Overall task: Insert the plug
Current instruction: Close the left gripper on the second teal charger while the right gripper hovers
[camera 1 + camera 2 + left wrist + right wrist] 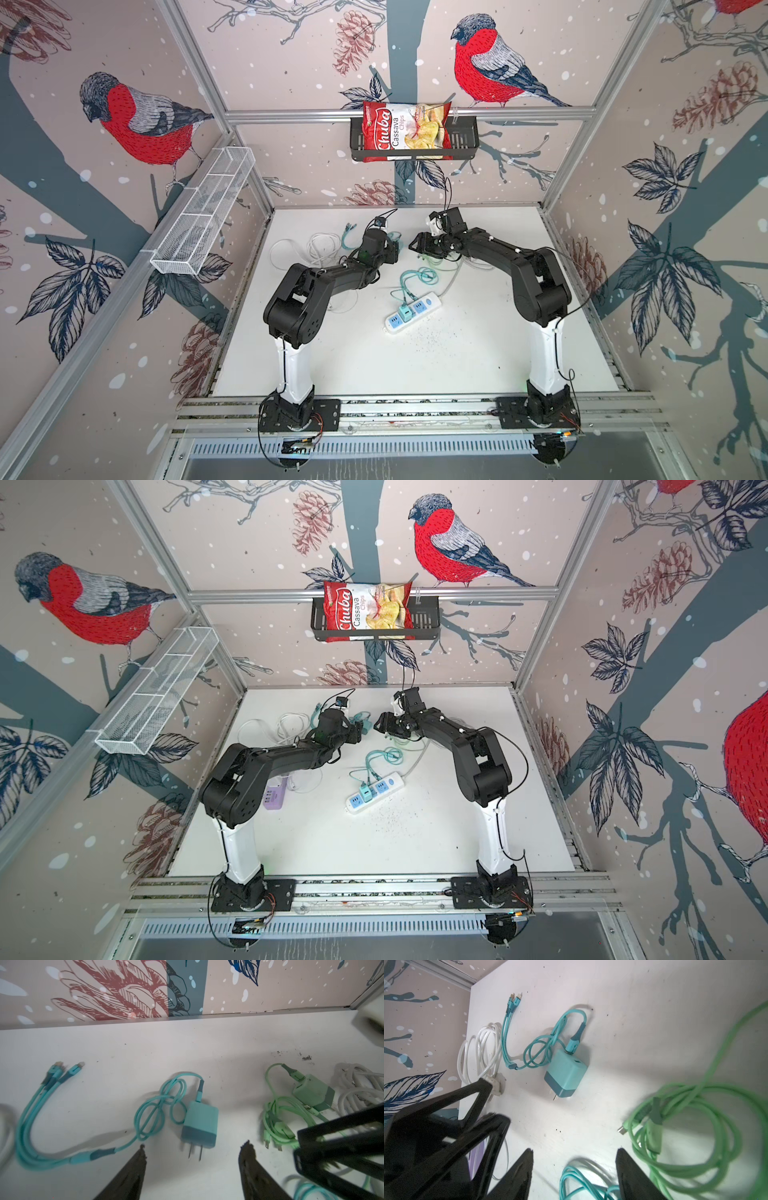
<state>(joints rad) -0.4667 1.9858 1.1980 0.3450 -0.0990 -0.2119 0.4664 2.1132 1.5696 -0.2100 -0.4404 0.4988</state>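
You see the teal two-prong charger plug (199, 1124) best in the left wrist view. In both top views the left arm's wrist covers most of it, at the far middle of the white tabletop (478, 353). It lies flat with its long axis running near to far. Its prongs point to the near side, toward your left gripper (195, 1145), and its teal cable (158, 1109) leaves the far end and loops off to the left. That gripper's jaws stand apart and hold nothing, with the fingertips just short of the prongs. The right gripper (574, 1150) is also spread and empty, facing left toward the plug. In a top view a lilac charging block (274, 798) peeks out beside the left arm's elbow. Bare table runs from the plug to the far wall edge. On the plug's right, a green charger block (311, 1093) with tangled green cable and the right gripper's black frame crowd the space. The white power strip with blue sockets (413, 312) lies skewed, nearer than both grippers. A second teal plug (404, 312) sits in its middle socket, and open table lies on its near and right sides.
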